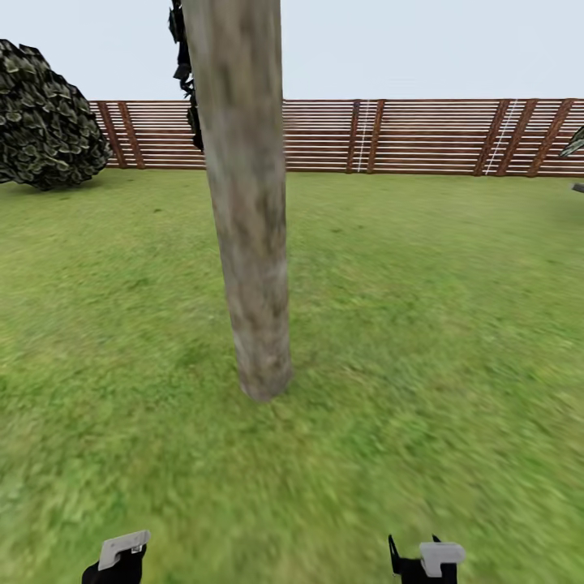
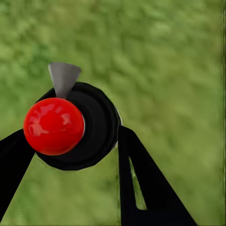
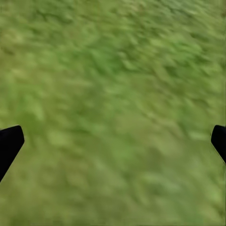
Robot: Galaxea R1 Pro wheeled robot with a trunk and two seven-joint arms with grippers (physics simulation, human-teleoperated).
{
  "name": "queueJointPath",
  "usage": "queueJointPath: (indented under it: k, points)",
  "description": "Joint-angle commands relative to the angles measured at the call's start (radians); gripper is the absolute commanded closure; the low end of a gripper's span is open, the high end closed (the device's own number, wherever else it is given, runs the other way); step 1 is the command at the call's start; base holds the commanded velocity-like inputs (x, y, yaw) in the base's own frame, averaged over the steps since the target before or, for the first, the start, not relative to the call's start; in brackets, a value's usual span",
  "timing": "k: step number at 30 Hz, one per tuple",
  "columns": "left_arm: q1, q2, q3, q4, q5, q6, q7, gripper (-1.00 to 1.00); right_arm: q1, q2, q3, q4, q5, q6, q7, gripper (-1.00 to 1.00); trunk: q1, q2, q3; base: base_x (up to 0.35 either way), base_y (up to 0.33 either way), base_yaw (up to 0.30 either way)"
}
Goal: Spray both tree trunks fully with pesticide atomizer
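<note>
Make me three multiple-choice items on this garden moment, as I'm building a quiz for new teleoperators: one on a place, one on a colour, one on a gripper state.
1. Where does the tree trunk stand in the head view?
A. just left of centre, ahead on the grass
B. against the fence
C. beside the bush

2. What colour is the round cap of the atomizer seen in the left wrist view?
A. blue
B. red
C. yellow

3. How is the right gripper?
A. shut on the atomizer
B. shut on nothing
C. open, with grass between its fingers

Answers: 1 A, the trunk rises from the grass, well short of the wooden fence and the bush. 2 B, a glossy red ball tops the black body between the left gripper fingers. 3 C, its fingertips sit far apart.
</note>
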Motion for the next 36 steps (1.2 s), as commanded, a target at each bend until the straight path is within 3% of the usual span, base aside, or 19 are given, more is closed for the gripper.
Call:
queueJointPath:
  k: [1, 2, 5, 6, 10, 11, 17, 19, 25, 33, 34, 36]
  points:
    - [-0.001, -0.001, 0.008, 0.0, -0.004, -0.002, -0.006, 1.0, -0.001, 0.0, -0.005, 0.001, 0.011, -0.002, -0.004, -1.0, 0.0, 0.0, -0.001, 0.241, -0.164, 0.0]
    - [-0.002, 0.001, -0.033, -0.002, -0.013, 0.001, -0.015, 1.0, -0.001, -0.003, 0.008, -0.007, 0.012, 0.001, 0.001, -1.0, 0.0, 0.0, -0.001, 0.048, -0.035, 0.0]
    - [-0.006, 0.01, -0.101, -0.008, -0.048, 0.003, -0.054, 1.0, 0.0, -0.005, 0.068, -0.04, 0.032, 0.003, 0.014, -1.0, 0.0, 0.0, -0.001, 0.024, -0.017, 0.0]
    - [-0.018, 0.039, -0.198, -0.013, -0.136, 0.01, -0.246, 1.0, -0.009, -0.015, 0.176, -0.143, 0.17, 0.084, 0.108, -1.0, 0.0, 0.0, -0.001, 0.003, -0.002, 0.0]
    - [-0.087, 0.075, -0.22, -0.015, -0.24, 0.013, -0.455, 1.0, -0.058, -0.017, 0.197, -0.252, 0.283, 0.248, 0.319, -1.0, 0.0, 0.0, -0.001, 0.001, -0.001, 0.0]
    - [-0.132, 0.09, -0.223, -0.015, -0.315, 0.015, -0.568, 1.0, -0.089, -0.017, 0.2, -0.294, 0.302, 0.3, 0.442, -1.0, 0.0, 0.0, -0.001, 0.0, 0.0, 0.0]
    - [-0.235, 0.103, -0.225, -0.015, -0.466, 0.067, -0.8, 1.0, -0.183, -0.017, 0.204, -0.337, 0.317, 0.342, 0.682, -1.0, 0.0, 0.0, -0.001, 0.0, 0.0, 0.0]
    - [-0.265, 0.104, -0.226, -0.016, -0.508, 0.088, -0.855, 1.0, -0.227, -0.016, 0.209, -0.34, 0.329, 0.348, 0.772, -1.0, 0.0, 0.0, -0.001, 0.0, 0.0, 0.0]
    - [-0.321, 0.094, -0.226, -0.017, -0.625, 0.11, -0.977, 1.0, -0.279, -0.007, 0.211, -0.342, 0.379, 0.425, 0.884, -1.0, 0.0, 0.0, -0.001, 0.0, 0.0, 0.0]
    - [-0.329, 0.073, -0.226, -0.02, -0.65, 0.139, -1.004, 1.0, -0.284, 0.001, 0.213, -0.34, 0.384, 0.439, 0.92, -1.0, 0.0, 0.0, -0.001, 0.0, 0.0, 0.0]
    - [-0.329, 0.067, -0.228, -0.02, -0.651, 0.14, -1.007, 1.0, -0.284, 0.013, 0.214, -0.34, 0.386, 0.439, 0.932, 1.0, 0.0, 0.0, -0.001, 0.0, 0.0, 0.0]
    - [-0.329, 0.062, -0.233, -0.02, -0.651, 0.14, -1.009, 1.0, -0.284, 0.022, 0.214, -0.34, 0.389, 0.439, 0.948, 1.0, 0.0, 0.0, -0.001, 0.0, 0.0, 0.0]
